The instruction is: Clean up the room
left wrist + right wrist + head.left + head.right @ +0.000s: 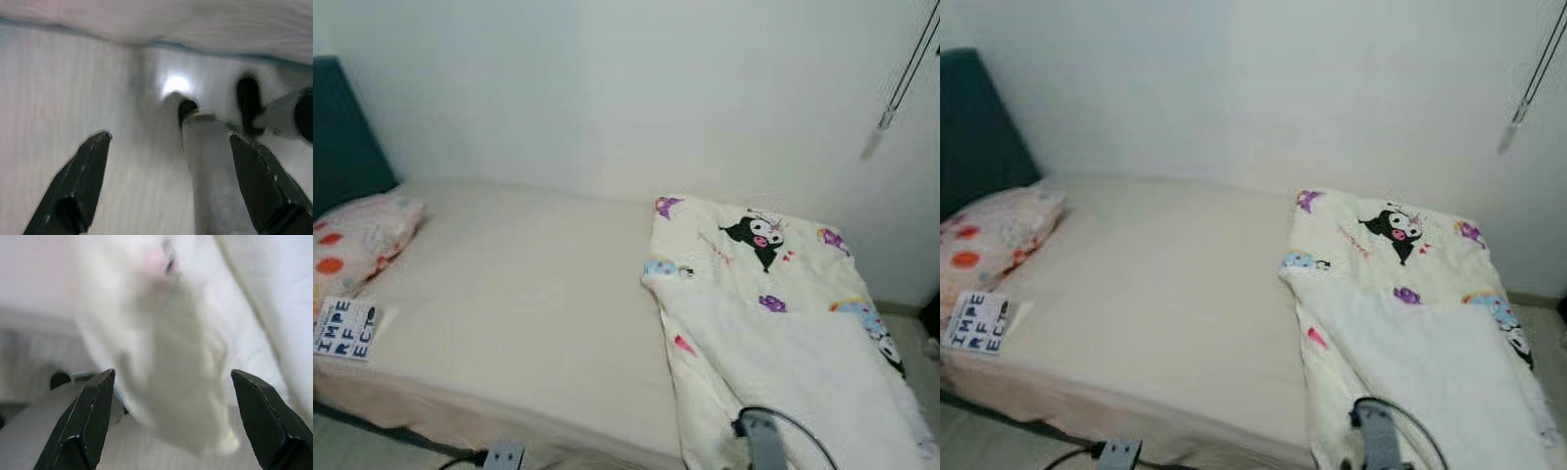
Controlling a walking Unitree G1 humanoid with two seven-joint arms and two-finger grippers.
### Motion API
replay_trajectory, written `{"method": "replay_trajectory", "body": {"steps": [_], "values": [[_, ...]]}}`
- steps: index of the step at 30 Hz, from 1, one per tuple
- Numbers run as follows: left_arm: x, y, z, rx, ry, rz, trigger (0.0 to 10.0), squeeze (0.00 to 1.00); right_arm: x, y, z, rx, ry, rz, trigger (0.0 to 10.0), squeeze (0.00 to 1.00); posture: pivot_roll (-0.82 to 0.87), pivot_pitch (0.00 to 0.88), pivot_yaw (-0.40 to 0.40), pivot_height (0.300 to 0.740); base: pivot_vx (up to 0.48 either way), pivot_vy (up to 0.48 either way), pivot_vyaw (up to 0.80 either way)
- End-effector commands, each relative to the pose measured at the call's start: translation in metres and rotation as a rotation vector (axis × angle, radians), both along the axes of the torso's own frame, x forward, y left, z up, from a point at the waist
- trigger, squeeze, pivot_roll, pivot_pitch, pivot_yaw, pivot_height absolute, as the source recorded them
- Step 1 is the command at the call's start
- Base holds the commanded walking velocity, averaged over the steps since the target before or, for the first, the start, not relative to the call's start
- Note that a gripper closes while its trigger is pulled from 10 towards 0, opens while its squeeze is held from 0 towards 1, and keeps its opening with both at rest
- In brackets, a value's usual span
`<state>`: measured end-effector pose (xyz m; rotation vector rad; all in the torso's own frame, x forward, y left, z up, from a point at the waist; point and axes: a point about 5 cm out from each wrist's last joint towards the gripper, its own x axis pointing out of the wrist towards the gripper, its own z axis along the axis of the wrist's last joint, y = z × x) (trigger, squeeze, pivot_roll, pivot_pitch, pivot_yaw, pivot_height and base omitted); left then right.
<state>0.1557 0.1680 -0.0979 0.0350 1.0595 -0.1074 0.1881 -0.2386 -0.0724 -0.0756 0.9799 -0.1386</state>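
Observation:
A cream mattress (529,304) lies along the white wall. A cartoon-print blanket (773,323), partly folded with its white underside up, covers the bed's right end and hangs over the front edge. A pillow with orange spots (357,240) rests at the left end, by a card printed with letters (344,328). My left gripper (168,188) is open above pale floor, with the robot's own grey leg between its fingers. My right gripper (173,423) is open, pointing at the hanging blanket edge (171,357). Both wrists (766,441) show at the bottom of the eye views.
A dark teal headboard (342,137) stands at the far left. A cord with a grey pull (891,113) hangs down the wall at upper right. Pale wooden floor (342,446) runs in front of the bed.

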Motion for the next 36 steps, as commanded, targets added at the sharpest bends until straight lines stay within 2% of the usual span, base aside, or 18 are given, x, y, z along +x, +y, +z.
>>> {"method": "replay_trajectory", "body": {"steps": [1,5,6,12,13,14,15,16,17,18,22,24,26,29,31,33,35,36], "values": [[-0.014,0.005,-0.005,0.017,0.050,-0.014,10.0,0.00,0.002,0.005,0.000,0.027,-0.017,-0.024,10.0,0.00,-0.10,0.000,0.035,0.735,0.000,0.000,0.00],[-0.027,0.016,-0.008,0.038,0.077,-0.039,10.0,0.00,0.000,-0.009,0.003,0.030,-0.038,-0.112,10.0,0.00,-0.07,0.029,0.053,0.735,0.000,0.000,0.00],[-0.033,0.023,-0.009,0.048,0.085,-0.044,10.0,0.00,-0.004,-0.012,0.002,0.024,-0.035,-0.131,10.0,0.00,-0.04,0.074,0.070,0.735,0.000,0.000,0.00],[-0.039,0.031,-0.009,0.060,0.094,-0.048,10.0,0.00,-0.008,-0.014,0.000,0.020,-0.032,-0.151,10.0,0.00,-0.03,0.084,0.073,0.735,0.000,0.000,0.00],[-0.046,0.039,-0.010,0.070,0.102,-0.052,10.0,0.00,-0.012,-0.012,-0.002,0.022,-0.020,-0.152,10.0,0.00,0.02,0.164,0.110,0.735,0.000,0.000,0.00],[-0.046,0.039,-0.010,0.070,0.102,-0.052,10.0,0.00,-0.012,-0.012,-0.002,0.022,-0.020,-0.152,10.0,0.00,0.02,0.164,0.110,0.735,0.000,0.000,0.00],[-0.055,0.050,-0.009,0.088,0.113,-0.057,10.0,0.00,-0.018,-0.010,-0.006,0.017,0.000,-0.144,10.0,0.00,0.05,0.205,0.133,0.735,0.000,0.000,0.00],[-0.061,0.058,-0.009,0.100,0.120,-0.061,10.0,0.00,-0.022,-0.009,-0.008,0.012,0.015,-0.138,10.0,0.00,0.05,0.205,0.133,0.735,0.000,0.000,0.00],[-0.061,0.058,-0.009,0.100,0.120,-0.061,10.0,0.00,-0.022,-0.009,-0.008,0.012,0.015,-0.138,10.0,0.00,0.05,0.205,0.133,0.735,0.000,0.000,0.00],[-0.072,0.074,-0.007,0.117,0.129,-0.067,10.0,0.00,-0.028,-0.009,-0.010,-0.013,0.038,-0.128,10.0,0.00,0.08,0.241,0.161,0.735,0.000,0.000,0.00],[-0.076,0.079,-0.006,0.121,0.130,-0.069,10.0,0.00,-0.030,-0.010,-0.011,-0.021,0.043,-0.127,10.0,0.00,0.08,0.245,0.165,0.735,0.000,0.000,0.00],[-0.081,0.090,-0.003,0.133,0.134,-0.066,10.0,0.00,-0.030,-0.019,-0.008,-0.078,0.053,-0.132,10.0,0.00,0.09,0.266,0.187,0.735,0.000,0.000,0.00],[-0.077,0.092,-0.002,0.136,0.126,-0.063,10.0,0.00,-0.025,-0.028,-0.003,-0.133,0.048,-0.109,10.0,0.00,0.08,0.262,0.180,0.735,0.000,0.000,0.00],[-0.075,0.091,-0.002,0.135,0.121,-0.062,10.0,0.00,-0.023,-0.030,-0.002,-0.146,0.044,-0.098,10.0,0.00,0.08,0.262,0.180,0.735,0.000,0.000,0.00],[-0.061,0.079,-0.002,0.114,0.085,-0.051,10.0,0.00,-0.017,-0.040,0.005,-0.215,0.044,-0.074,10.0,0.00,0.04,0.235,0.148,0.730,0.000,0.000,0.00],[-0.061,0.079,-0.002,0.114,0.085,-0.051,10.0,0.00,-0.017,-0.040,0.005,-0.215,0.044,-0.074,10.0,0.00,0.04,0.235,0.148,0.730,0.000,0.000,0.00],[-0.054,0.073,-0.002,0.102,0.066,-0.045,10.0,0.00,-0.013,-0.045,0.009,-0.248,0.035,-0.062,10.0,0.00,0.04,0.231,0.144,0.725,0.000,0.000,0.00],[-0.046,0.066,-0.002,0.089,0.046,-0.028,10.0,0.00,-0.007,-0.052,0.014,-0.285,0.020,-0.057,10.0,0.00,0.01,0.199,0.121,0.720,0.000,0.000,0.00]]}}
